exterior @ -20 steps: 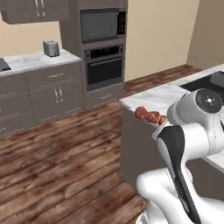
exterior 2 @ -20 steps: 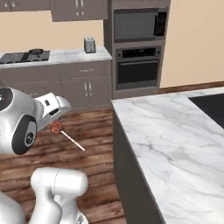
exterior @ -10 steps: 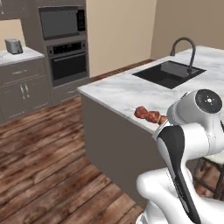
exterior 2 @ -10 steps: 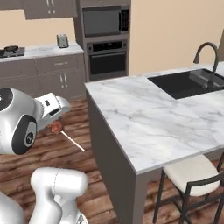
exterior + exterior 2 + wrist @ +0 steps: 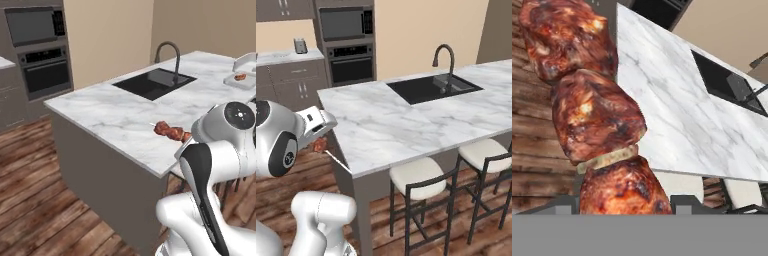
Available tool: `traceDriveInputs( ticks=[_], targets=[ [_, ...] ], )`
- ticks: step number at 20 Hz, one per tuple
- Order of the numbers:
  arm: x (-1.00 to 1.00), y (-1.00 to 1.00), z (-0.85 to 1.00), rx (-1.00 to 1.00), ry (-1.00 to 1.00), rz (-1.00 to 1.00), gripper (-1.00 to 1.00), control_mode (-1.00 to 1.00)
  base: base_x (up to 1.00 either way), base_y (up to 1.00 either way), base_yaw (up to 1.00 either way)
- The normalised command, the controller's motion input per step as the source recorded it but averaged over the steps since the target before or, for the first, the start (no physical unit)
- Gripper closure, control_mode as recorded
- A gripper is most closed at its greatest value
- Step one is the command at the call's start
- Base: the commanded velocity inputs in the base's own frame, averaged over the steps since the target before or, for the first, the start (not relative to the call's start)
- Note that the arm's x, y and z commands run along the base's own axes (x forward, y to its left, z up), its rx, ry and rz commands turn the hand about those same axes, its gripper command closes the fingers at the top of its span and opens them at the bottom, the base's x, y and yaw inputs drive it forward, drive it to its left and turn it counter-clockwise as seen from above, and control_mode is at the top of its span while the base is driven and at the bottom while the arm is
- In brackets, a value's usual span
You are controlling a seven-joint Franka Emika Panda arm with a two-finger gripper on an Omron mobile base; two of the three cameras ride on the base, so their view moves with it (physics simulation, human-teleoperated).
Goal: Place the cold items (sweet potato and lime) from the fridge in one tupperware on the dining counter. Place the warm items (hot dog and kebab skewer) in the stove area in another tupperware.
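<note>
Item: kebab skewer (image 5: 599, 125), held in pincer (image 5: 624, 202), jaws closed on the meat, carried just off the worktop (image 5: 115, 112) edge.

Risk (judged): grip sits on soft meat, not the stick; skewer may slip or tip in transit, or clip the worktop edge.

Views: left base view alone shows tupperware (image 5: 242, 79) w/ reddish item, far end. Right base view adds stools (image 5: 418, 177). Hand view: meat close-up.

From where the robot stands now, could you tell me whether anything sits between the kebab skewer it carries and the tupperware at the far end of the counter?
Nothing visible does. The kebab skewer is held over the near edge of the marble counter, and the tupperware lies far to the right. The sink and faucet sit further back, aside from that line.
</note>
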Motion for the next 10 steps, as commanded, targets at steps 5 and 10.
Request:
traceDriveInputs(
  ticks=[5,10],
  targets=[
    [0.0,0.0,0.0,0.0,0.0,0.0,1.0,1.0,0.1,-1.0,0.0],
    [0.0,0.0,0.0,0.0,0.0,0.0,1.0,1.0,-0.02,-1.0,0.0]
  ],
)
